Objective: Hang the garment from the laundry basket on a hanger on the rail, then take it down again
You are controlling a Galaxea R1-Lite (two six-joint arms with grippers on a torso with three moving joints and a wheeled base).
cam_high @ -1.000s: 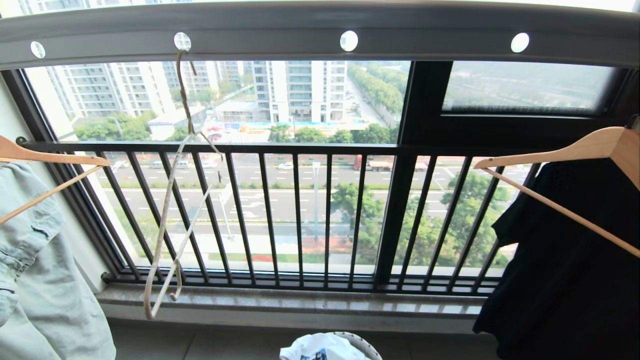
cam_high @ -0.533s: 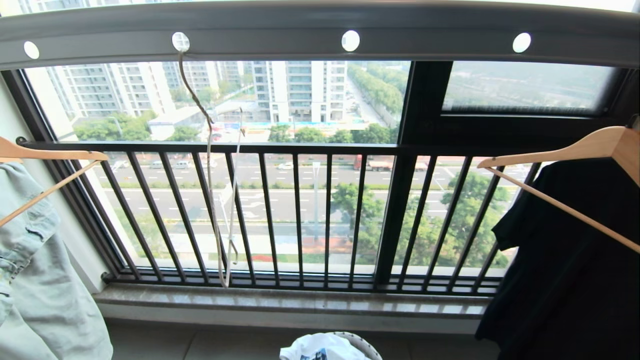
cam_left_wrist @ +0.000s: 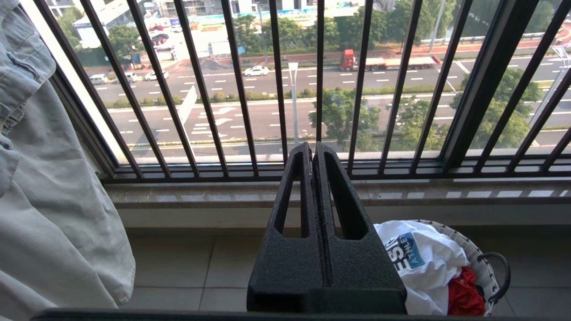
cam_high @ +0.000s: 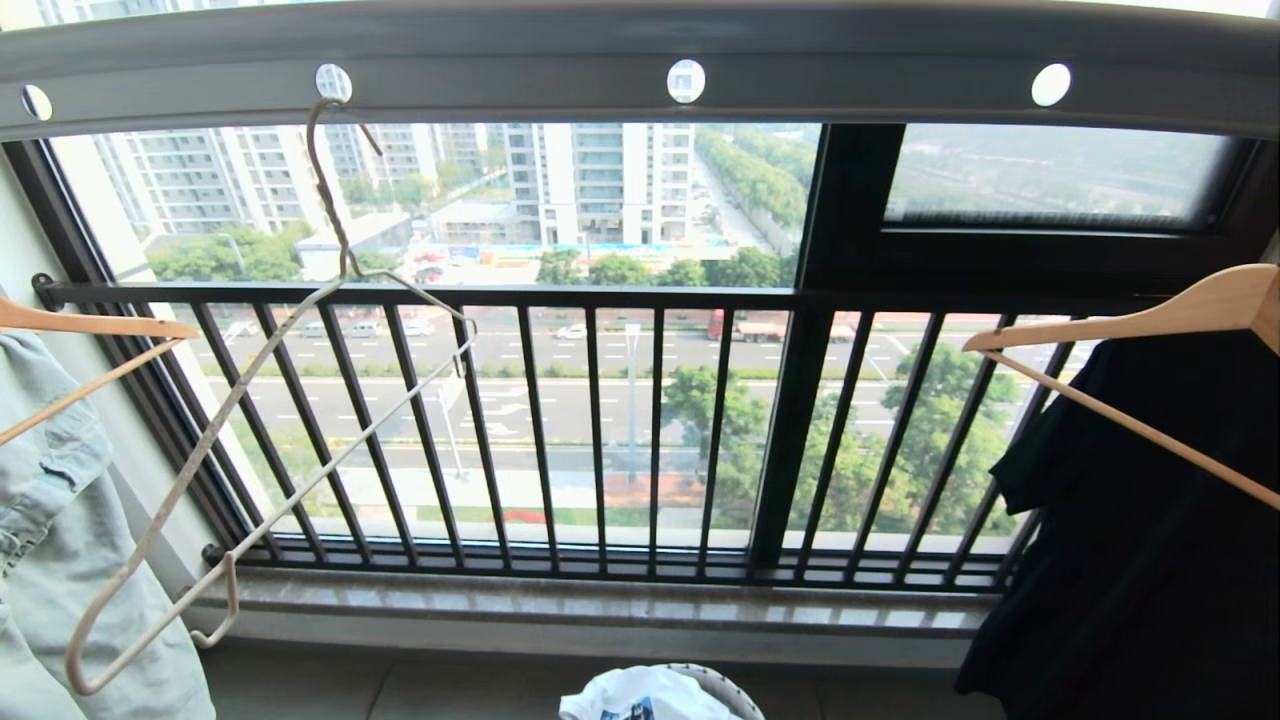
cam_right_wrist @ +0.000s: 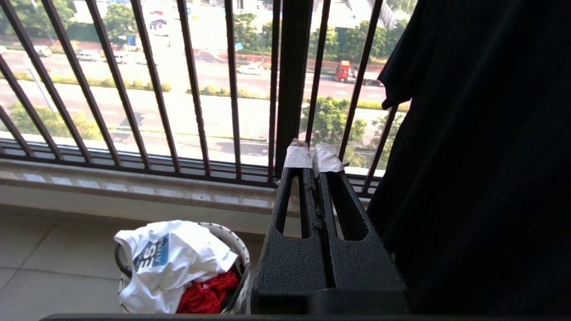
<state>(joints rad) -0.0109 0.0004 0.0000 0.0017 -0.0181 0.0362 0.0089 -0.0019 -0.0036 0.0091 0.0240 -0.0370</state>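
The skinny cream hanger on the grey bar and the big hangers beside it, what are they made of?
The thin cream hanger looks like coated or painted metal wire: slim, bent, with a twisted neck. The thick tan hangers look like smooth wood, pale and solid. The wide grey rail with round holes looks like matte painted metal, though plastic cannot be ruled out.

Partly seen items — cut off or covered

Laundry basket (cam_high: 722,683) and garment (cam_high: 640,696): cropped by the head view's lower edge; garment's logo (cam_left_wrist: 405,252) folded, lettering incomplete. Red cloth (cam_right_wrist: 206,295): mostly buried under the garment. Black shirt (cam_high: 1140,560) and pale denim garment (cam_high: 60,540) — both run past the frame sides.
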